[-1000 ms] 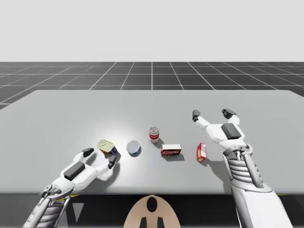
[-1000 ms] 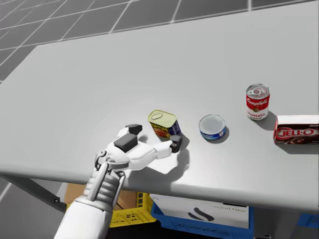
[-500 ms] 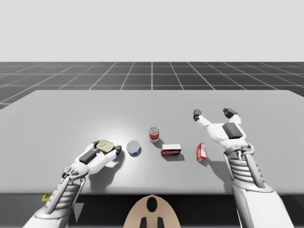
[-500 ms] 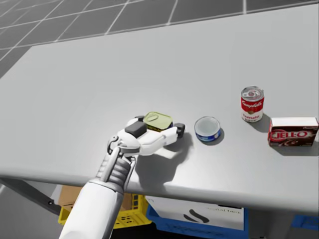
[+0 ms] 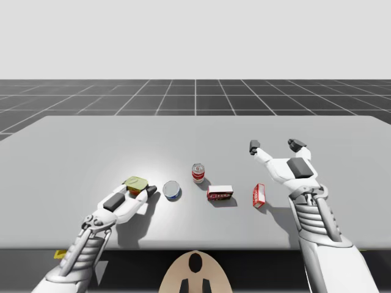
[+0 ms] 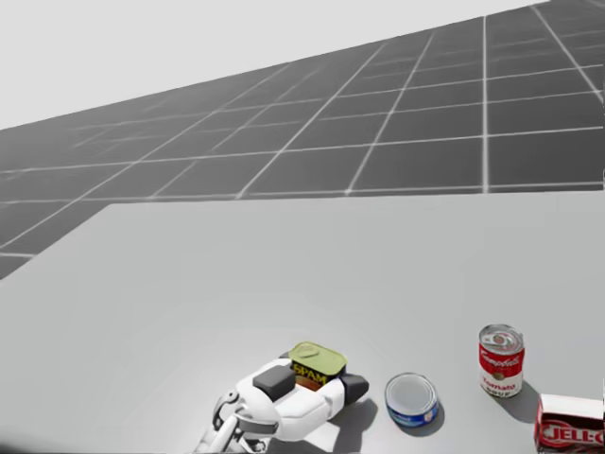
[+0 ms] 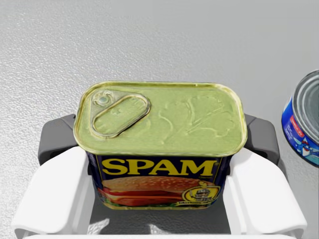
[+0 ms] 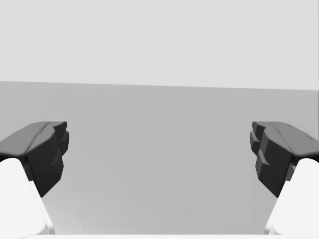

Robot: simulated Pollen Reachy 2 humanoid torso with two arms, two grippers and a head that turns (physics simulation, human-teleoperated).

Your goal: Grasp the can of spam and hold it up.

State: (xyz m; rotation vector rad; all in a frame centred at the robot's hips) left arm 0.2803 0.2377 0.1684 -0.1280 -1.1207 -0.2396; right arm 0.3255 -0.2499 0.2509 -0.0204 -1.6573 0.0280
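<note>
The spam can is a blue rectangular tin with a pale yellow-green lid, at the table's front left. My left gripper is shut on it. In the left wrist view the can stands upright between the fingers of this gripper, a dark pad pressed on each side. The head view shows the can in that gripper, low at the table surface. My right gripper hovers open over the right of the table, holding nothing, and its view shows bare table ahead.
A low blue round can lies just right of the spam can. Further right stand a red and white can, a red-brown box and a small red box. The grey table stretches away behind them.
My head has turned upward, so the floor beyond the table now shows. My left gripper has closed in around the spam can. The right arm has stayed put.
</note>
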